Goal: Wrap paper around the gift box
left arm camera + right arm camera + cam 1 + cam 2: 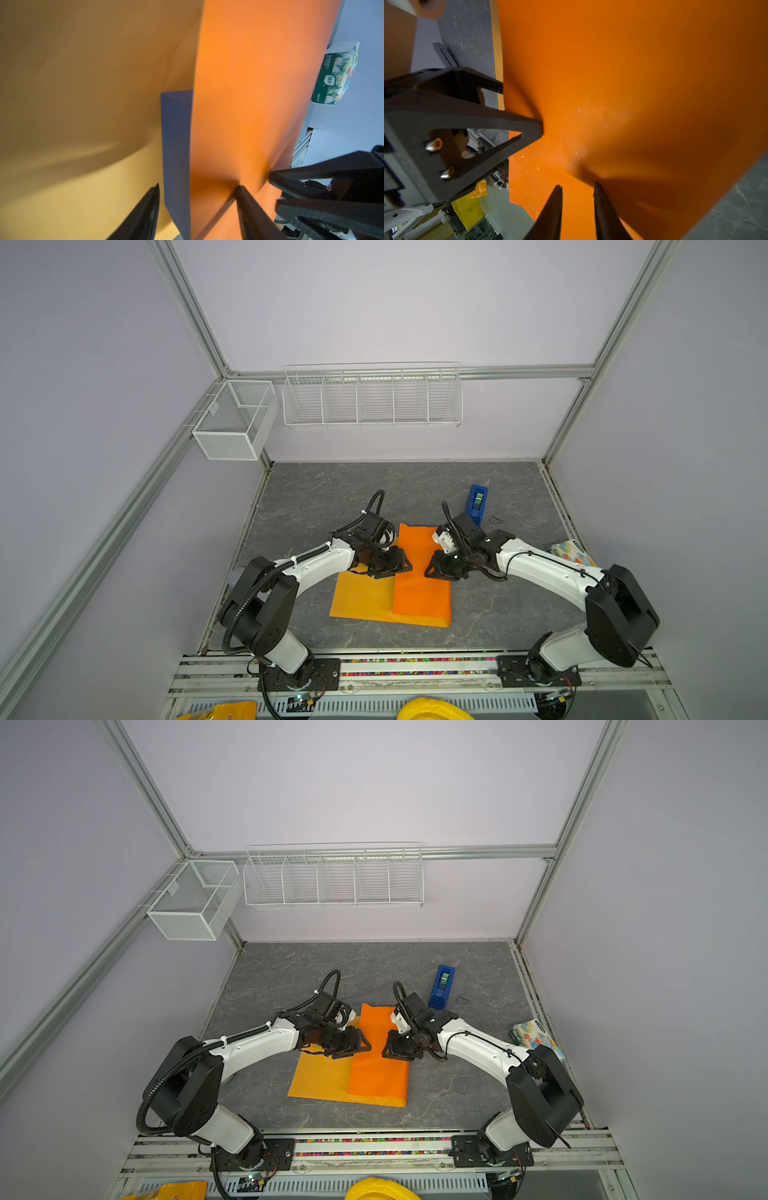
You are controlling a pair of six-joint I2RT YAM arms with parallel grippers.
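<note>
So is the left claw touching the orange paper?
Touching. In the right wrist view, a fingertip of the left gripper presses into the paper and dents it where they meet.

Lab cell: aluminium frame (519, 372), plain walls (395, 302).

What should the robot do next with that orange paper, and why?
Probably the left claw, open, should reach for the flat left part of the paper: the other flap already lies over the gift box, whose blue side shows bare.
</note>
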